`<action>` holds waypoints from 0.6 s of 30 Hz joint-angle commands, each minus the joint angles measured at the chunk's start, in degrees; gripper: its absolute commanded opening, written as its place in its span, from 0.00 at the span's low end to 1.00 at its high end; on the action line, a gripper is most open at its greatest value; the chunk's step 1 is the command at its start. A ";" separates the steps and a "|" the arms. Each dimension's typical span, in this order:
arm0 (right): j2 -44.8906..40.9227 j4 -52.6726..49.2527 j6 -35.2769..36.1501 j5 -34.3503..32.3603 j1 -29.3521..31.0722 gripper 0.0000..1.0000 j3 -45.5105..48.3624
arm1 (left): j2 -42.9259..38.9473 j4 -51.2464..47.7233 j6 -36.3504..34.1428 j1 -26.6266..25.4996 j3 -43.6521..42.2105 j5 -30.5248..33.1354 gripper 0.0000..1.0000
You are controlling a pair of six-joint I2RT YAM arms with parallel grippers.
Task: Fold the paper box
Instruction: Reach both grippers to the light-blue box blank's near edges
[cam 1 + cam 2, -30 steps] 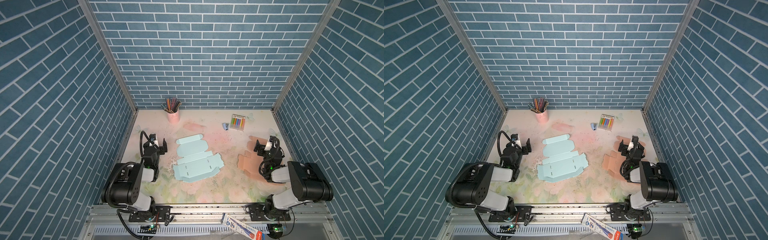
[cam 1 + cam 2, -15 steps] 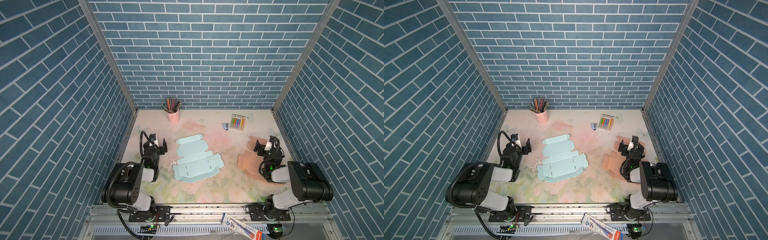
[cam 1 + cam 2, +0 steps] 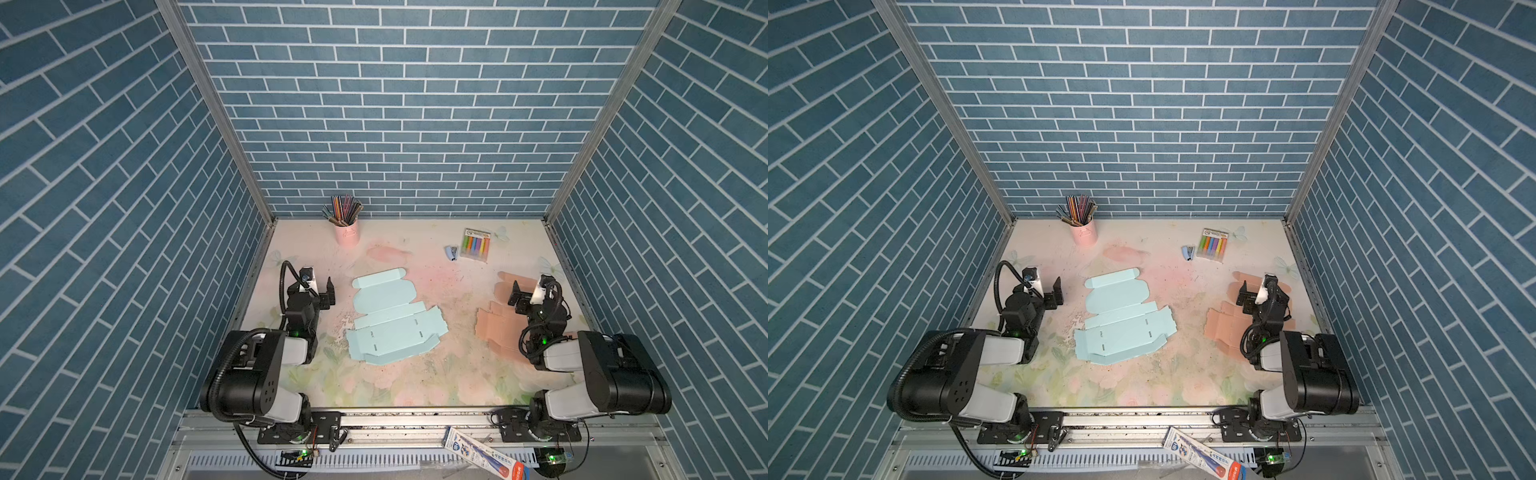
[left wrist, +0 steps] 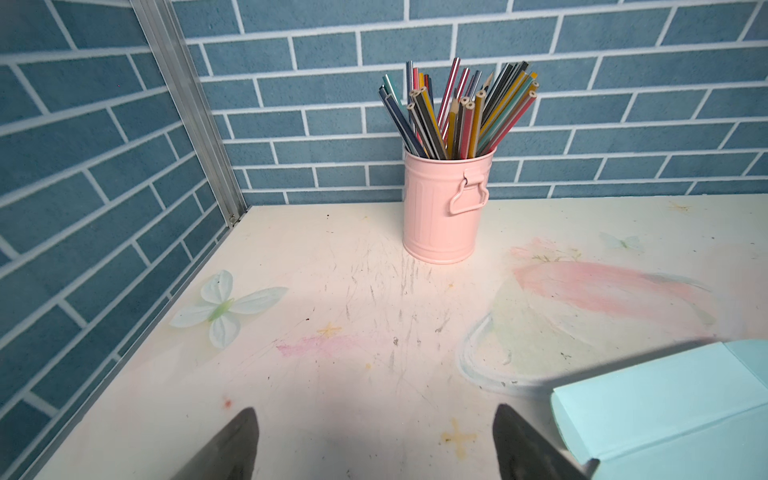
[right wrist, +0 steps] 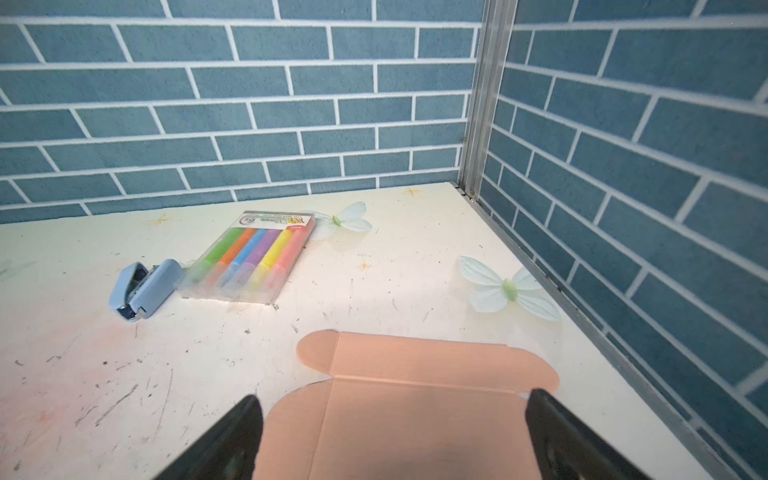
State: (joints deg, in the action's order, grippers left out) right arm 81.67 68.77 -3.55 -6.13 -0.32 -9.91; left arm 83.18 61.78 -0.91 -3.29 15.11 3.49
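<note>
Right wrist view: marker pack has a white header card, seen upside down. Only a "6" is readable, the rest is too small. Six markers show through the clear sleeve: green, orange, blue, purple, yellow, pink. Small blue stapler lies just beside the pack, no readable label. A printed carton sits on the front rail in both top views, white and blue with a red end, text illegible.

Blue box blank lies flat and unfolded mid-table. Its long axis runs front to back, tilted slightly. The narrow tuck-flap end points at the back wall and the wide end with side flaps is nearest the robot. No print on it. Peach box blank lies flat at the right side, rounded flap end toward the back wall.

Left gripper: jaws spread wide, holding nothing, blue blank's corner just beside one finger. Right gripper: jaws spread wide, over the peach blank, holding nothing. Pink pencil cup stands upright at the back wall.
</note>
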 commanded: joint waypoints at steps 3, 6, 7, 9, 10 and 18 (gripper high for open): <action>-8.72 -9.71 2.62 -0.95 2.11 0.99 -2.02 | -6.84 -5.26 -0.39 -0.21 0.46 0.69 0.89; -13.81 -22.41 1.22 -6.12 5.70 0.99 -6.28 | -12.31 -11.26 0.46 -0.49 1.15 1.55 0.89; -15.23 -27.47 -0.43 -7.61 6.80 0.99 -8.41 | -14.65 -14.04 0.98 -0.74 1.77 0.81 0.88; -17.17 -39.03 -5.30 -10.02 8.52 0.99 -13.20 | -19.18 -18.50 2.84 -2.56 2.92 0.06 0.88; -17.91 -45.00 -7.54 -10.30 9.37 0.99 -16.15 | -21.37 -20.65 4.83 -3.81 3.56 0.77 0.89; -24.02 -67.13 -20.98 -7.61 23.91 0.99 -22.82 | -28.99 -36.30 24.97 -10.25 8.73 -7.98 0.88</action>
State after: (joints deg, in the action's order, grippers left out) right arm 59.42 15.03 -16.91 -13.85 19.44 -31.70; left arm 54.81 35.48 14.74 -11.92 22.09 0.82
